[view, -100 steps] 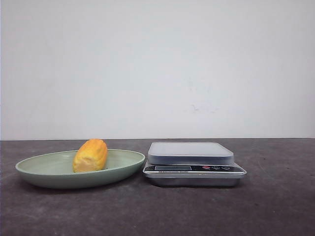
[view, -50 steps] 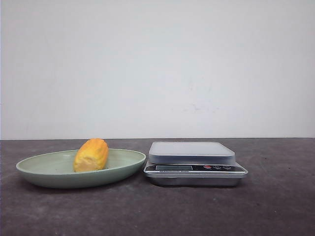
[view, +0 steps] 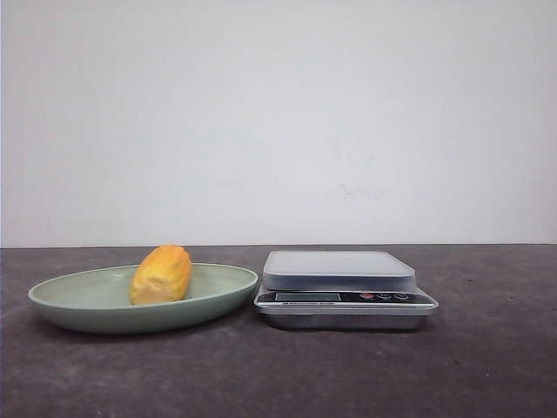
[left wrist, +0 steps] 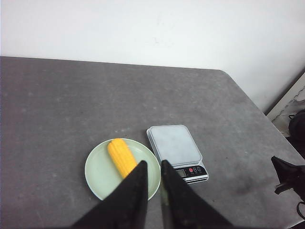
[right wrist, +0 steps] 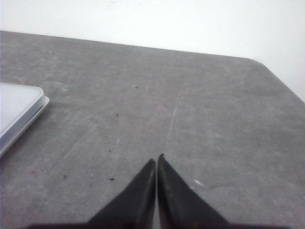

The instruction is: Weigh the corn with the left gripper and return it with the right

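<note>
The corn (view: 161, 274), a short yellow-orange cob, lies in the green plate (view: 87, 300) at the left of the table. In the left wrist view the corn (left wrist: 121, 156) lies slantwise on the plate (left wrist: 97, 174). My left gripper (left wrist: 153, 163) hangs high above the plate's edge nearest the scale, open by a narrow gap with nothing in it. My right gripper (right wrist: 157, 158) is shut and empty over bare table, to the right of the scale (right wrist: 14, 109). Neither gripper shows in the front view.
A silver kitchen scale (view: 339, 272) with a pale platform stands just right of the plate, almost touching it; its platform (left wrist: 174, 143) is bare. In the left wrist view my right gripper shows at the table's right edge. A white wall stands behind the table.
</note>
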